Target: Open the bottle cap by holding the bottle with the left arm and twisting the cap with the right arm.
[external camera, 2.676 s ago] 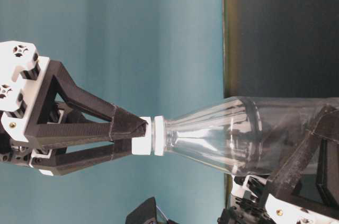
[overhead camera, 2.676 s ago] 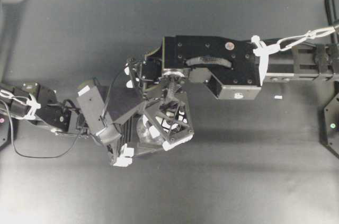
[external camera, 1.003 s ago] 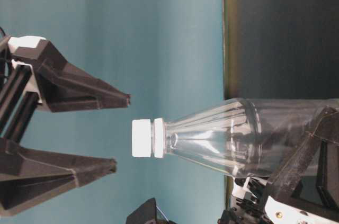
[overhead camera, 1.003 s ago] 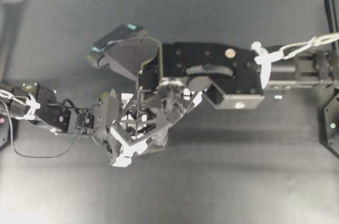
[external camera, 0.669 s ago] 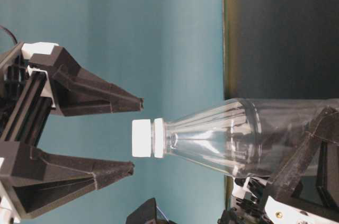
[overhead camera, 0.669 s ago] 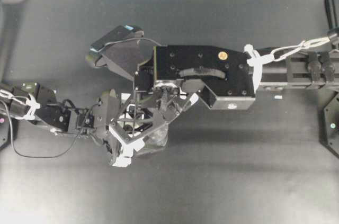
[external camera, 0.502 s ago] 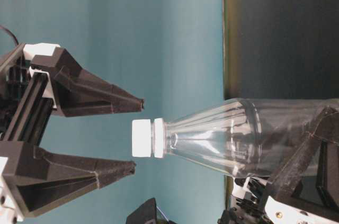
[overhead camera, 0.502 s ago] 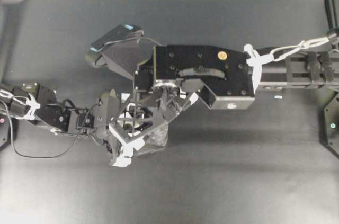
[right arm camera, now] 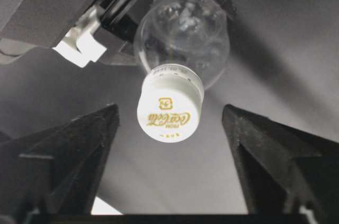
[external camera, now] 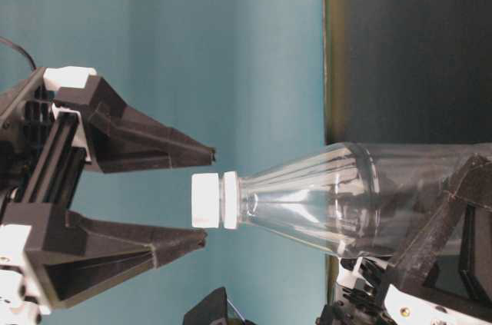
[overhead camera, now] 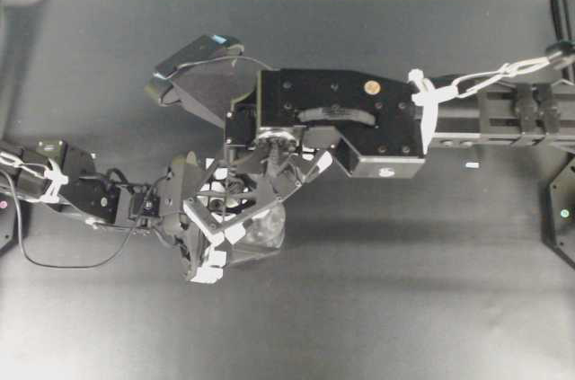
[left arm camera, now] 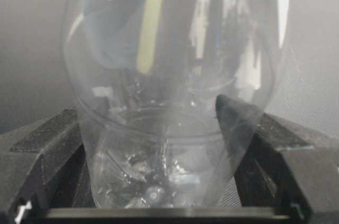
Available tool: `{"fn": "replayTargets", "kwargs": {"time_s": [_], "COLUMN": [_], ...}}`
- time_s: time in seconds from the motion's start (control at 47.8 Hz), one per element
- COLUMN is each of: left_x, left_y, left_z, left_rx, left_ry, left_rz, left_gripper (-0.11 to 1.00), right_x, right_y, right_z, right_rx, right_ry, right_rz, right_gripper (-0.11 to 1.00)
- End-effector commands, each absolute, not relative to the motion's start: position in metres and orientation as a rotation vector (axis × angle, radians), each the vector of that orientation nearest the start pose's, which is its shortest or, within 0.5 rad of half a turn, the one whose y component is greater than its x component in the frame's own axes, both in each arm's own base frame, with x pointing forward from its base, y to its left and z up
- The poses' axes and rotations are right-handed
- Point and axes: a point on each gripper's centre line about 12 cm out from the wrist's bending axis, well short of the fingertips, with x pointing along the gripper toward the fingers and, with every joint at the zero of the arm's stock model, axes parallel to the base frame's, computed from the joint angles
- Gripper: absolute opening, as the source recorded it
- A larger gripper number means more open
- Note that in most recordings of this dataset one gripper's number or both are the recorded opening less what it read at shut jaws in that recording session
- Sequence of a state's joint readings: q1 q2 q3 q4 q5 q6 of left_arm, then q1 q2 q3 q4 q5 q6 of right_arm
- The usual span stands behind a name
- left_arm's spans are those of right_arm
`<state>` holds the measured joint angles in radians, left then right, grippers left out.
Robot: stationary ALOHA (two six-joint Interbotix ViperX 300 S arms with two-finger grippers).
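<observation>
The clear bottle [external camera: 330, 202] stands upright, its body clamped between the black fingers [left arm camera: 47, 144] of my left gripper [left arm camera: 148, 107], which is shut on it. The white bottle cap [right arm camera: 170, 112], printed in gold, sits on the neck. My right gripper [right arm camera: 170, 108] hangs over it, open, with one black finger [right arm camera: 69, 155] on each side of the cap and a clear gap on both sides. At table level its fingertips [external camera: 192, 157] reach level with the cap [external camera: 206, 200] without touching. From overhead, the right arm [overhead camera: 341, 124] covers the cap and the left arm [overhead camera: 90, 200] comes in from the left.
A black mat [overhead camera: 404, 308] covers the table. A tiny white scrap [overhead camera: 471, 165] lies below the right arm. A teal wall [external camera: 154, 33] stands behind. The right wrist camera housing [overhead camera: 193, 75] juts out to the upper left of the bottle.
My right gripper, earlier shut on the cap, let go and turned. Over the last second it has come down around the cap and its jaws have narrowed. Bottle and left gripper have not moved.
</observation>
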<state>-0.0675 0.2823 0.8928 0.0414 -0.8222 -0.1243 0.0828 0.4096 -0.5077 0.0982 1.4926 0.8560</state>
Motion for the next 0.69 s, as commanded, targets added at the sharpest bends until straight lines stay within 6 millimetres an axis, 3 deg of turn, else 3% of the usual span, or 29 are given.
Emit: {"fn": "replayTargets", "kwargs": {"time_s": [0.0,0.105,0.146,0.418,0.669], "left_x": [0.3659,0.3659,0.3658,0.3659,0.3659], "left_y": [-0.0308,-0.0308,-0.0308,-0.0303,-0.0303], "left_z": [0.0809,0.0809,0.0804,0.0809,0.0809], "left_rx": [-0.091,-0.091,-0.091,-0.092,-0.089], "left_ry": [0.361,0.361,0.363,0.361,0.361], "left_rz": [-0.087,-0.087,-0.087,-0.086,-0.086], "left_gripper": [0.82,0.82,0.82,0.82,0.82], "right_x": [0.4925,0.4938,0.4943,0.4918,0.4908], "right_y": [0.0567,0.0568,0.0568,0.0545,0.0528], "right_z": [0.2894,0.2888,0.2894,0.2894,0.2901], "right_rx": [0.705,0.689,0.678,0.536,0.25], "right_ry": [1.37,1.365,1.363,1.402,1.425], "right_rz": [-0.445,-0.427,-0.414,-0.303,-0.061], "right_gripper": [0.67,0.41,0.36,0.36,0.36]}}
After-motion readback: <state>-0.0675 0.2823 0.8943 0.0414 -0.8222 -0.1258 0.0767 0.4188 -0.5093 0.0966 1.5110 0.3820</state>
